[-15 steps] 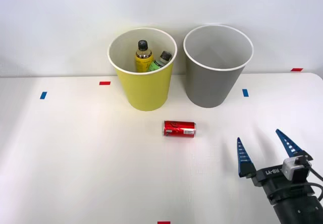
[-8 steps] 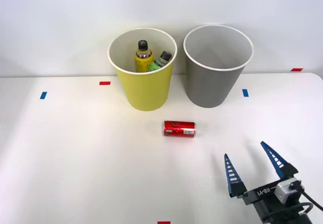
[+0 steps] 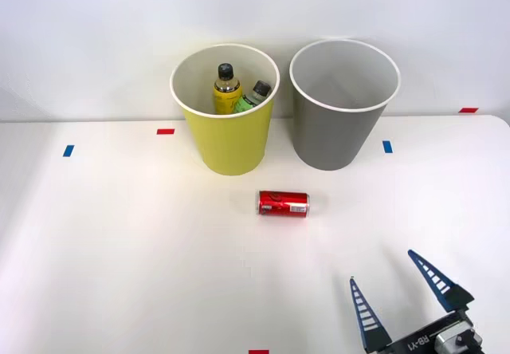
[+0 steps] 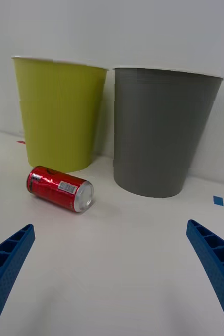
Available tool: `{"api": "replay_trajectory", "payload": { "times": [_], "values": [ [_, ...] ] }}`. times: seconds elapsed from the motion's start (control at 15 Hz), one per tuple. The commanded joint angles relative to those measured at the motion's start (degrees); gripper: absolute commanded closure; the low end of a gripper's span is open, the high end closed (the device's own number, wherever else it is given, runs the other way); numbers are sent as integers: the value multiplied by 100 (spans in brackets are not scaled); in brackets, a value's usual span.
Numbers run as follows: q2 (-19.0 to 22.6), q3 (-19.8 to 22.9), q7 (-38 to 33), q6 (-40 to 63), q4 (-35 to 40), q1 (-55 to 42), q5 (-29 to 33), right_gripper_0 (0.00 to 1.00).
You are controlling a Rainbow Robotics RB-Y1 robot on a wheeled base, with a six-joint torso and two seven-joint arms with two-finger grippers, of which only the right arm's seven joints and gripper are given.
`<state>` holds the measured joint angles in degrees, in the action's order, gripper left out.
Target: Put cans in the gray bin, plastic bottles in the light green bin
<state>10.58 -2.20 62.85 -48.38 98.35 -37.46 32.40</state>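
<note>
White desk (image 3: 119, 234) bore blue, red tape marks; plain white wall behind. Red can (image 3: 283, 203) lay sideways, frame centre, before light green bin (image 3: 227, 131) holding both bottles (image 3: 226, 89), gray bin (image 3: 343, 123) beside. Right end effector (image 3: 396, 290) spread open, lower right, empty.

Red can (image 3: 283, 203), yellow-green bin (image 3: 229, 139), gray bin (image 3: 333, 135), blue ribbed pincer (image 3: 398, 294)

One red can (image 3: 283, 203) on the table, two bins (one light green bin (image 3: 225, 108), one gray bin (image 3: 343, 102)), two plastic bottles, yellow bottle (image 3: 226, 89) and green bottle (image 3: 253, 96), five tape marks, two blue, three red
</note>
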Motion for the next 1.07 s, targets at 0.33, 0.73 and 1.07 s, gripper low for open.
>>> {"api": "replay_trajectory", "payload": {
  "times": [0.33,0.73,1.07],
  "values": [
    [-153,-352,676,-49,0,-1026,-990,0],
    [-355,-483,852,-137,0,-1395,-1192,0],
    [-355,-563,957,-181,0,-1650,-1192,0]
  ]
}}
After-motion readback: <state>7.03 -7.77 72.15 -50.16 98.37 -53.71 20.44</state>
